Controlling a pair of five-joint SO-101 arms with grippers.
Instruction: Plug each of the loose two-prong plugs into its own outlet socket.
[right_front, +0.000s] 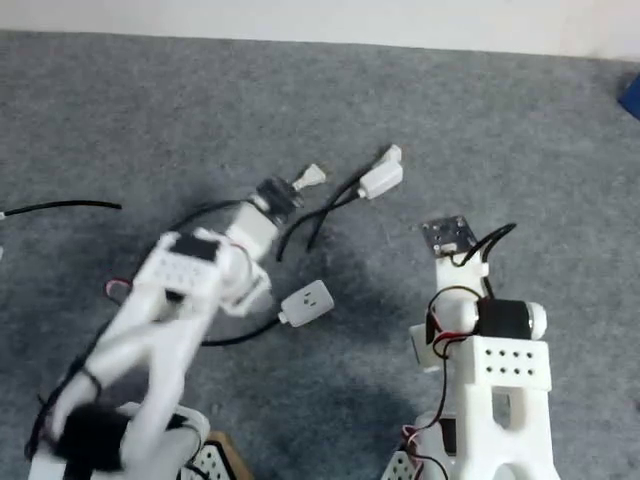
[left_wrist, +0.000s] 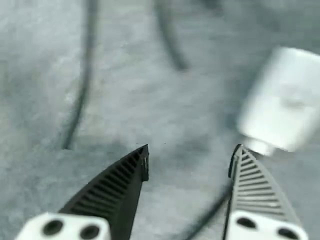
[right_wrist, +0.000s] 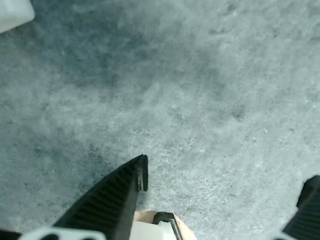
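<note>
**High view:** The left tool (right_front: 287, 193) hangs low over the grey table (right_front: 120, 110), with a small white plug (right_front: 311, 178) well ahead of its tips. Farther ahead and off to one side, two more white connectors (right_front: 380, 180) lie close together on black cords (right_front: 320, 215). An outlet socket (right_front: 307, 302) lies slotted face up just to the right of the tool's fingers. The right arm (right_front: 495, 350) stands well apart from all of them.

**Left wrist view:** The left tool (left_wrist: 190, 160) is partly open and grips nothing. The white outlet socket (left_wrist: 282, 100) lies just beyond one fingertip (left_wrist: 239, 152), outside the gap between the fingers. Dark cords trail across the table farther ahead.

**Right wrist view:** The right tool (right_wrist: 227, 175) is wide open and empty over bare table. A white corner (right_wrist: 12, 12) sits far ahead, off to one side.

The plug looks light, hard and smooth. It will probably skid on the table or swing on its cord if nudged. The safest hold seems to be across the flat sides of the body, behind the prongs, so the prongs stay free for the socket.
</note>
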